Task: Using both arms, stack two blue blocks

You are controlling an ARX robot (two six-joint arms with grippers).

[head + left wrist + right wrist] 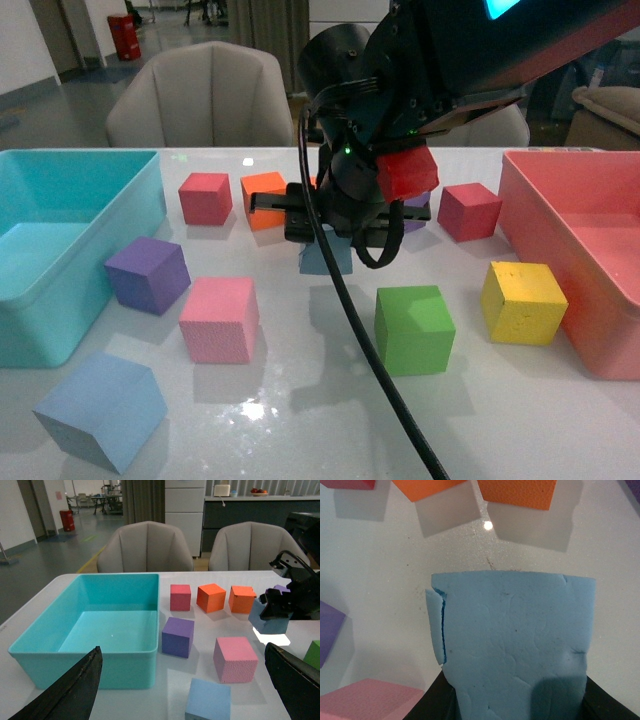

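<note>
as right end effector (332, 238) grips blue block (322, 263), second blue block (100, 410) apart

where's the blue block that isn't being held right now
In the front view the free blue block lies at the near left, in front of the teal bin, the pink cube its nearest neighbour; the held blue block is farther back, mid-table.
</note>
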